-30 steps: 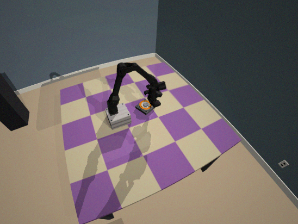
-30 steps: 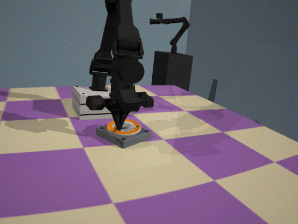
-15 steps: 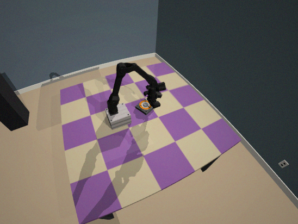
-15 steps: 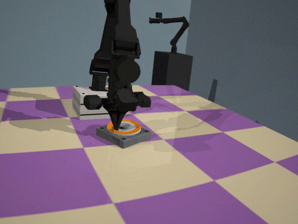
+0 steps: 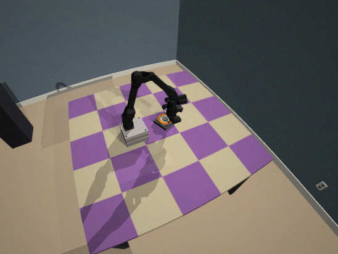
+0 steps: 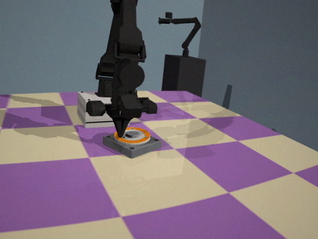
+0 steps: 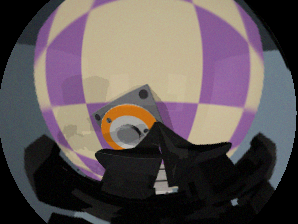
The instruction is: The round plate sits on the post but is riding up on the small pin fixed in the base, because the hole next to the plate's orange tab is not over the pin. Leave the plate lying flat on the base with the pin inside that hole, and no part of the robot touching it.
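The round plate (image 5: 160,119) (image 6: 140,141) (image 7: 110,137), pale with an orange ring, sits around the grey post (image 5: 164,118) (image 6: 134,134) (image 7: 126,134) on the square dark grey base (image 5: 160,124) (image 6: 132,152) (image 7: 134,101). A pale rim shows under its ring in the exterior view; I cannot tell whether it lies fully flat. Small dark spots show on the plate. The pin and orange tab cannot be made out. My gripper (image 6: 120,137) (image 7: 157,124) is shut and empty, pointing down, its tips at the plate's edge; whether they touch it is unclear.
The arm's pale mounting block (image 5: 136,133) (image 6: 94,117) stands close to the base on the purple and cream checkered table (image 5: 191,182) (image 6: 174,209). A dark cabinet (image 5: 15,123) (image 6: 184,72) stands beyond the table, with another dark arm (image 6: 191,32) on it.
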`<state>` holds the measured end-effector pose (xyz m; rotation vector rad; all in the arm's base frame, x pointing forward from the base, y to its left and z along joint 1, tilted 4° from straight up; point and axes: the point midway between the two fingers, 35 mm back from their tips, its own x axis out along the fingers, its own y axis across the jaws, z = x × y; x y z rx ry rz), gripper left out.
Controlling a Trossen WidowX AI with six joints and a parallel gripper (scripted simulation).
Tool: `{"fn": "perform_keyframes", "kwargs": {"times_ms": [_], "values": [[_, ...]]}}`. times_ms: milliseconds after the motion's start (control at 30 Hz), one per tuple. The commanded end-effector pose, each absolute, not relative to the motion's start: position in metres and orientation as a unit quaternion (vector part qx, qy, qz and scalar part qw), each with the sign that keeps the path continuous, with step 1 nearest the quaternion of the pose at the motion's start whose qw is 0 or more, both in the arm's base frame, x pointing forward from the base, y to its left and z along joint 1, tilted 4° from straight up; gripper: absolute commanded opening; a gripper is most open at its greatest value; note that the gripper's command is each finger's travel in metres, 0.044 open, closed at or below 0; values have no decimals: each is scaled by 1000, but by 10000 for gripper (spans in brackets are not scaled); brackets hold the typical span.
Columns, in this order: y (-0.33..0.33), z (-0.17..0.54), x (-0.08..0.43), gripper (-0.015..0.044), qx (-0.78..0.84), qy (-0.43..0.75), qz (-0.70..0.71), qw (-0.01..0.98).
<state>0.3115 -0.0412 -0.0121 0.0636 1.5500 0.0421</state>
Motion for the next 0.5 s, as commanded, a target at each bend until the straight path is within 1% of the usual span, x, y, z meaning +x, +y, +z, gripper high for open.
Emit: {"fn": "perform_keyframes", "kwargs": {"times_ms": [0, 467], "values": [[-43, -14, 304, 0, 28, 704, 19, 710], [-46, -14, 291, 0, 28, 704, 19, 709]]}}
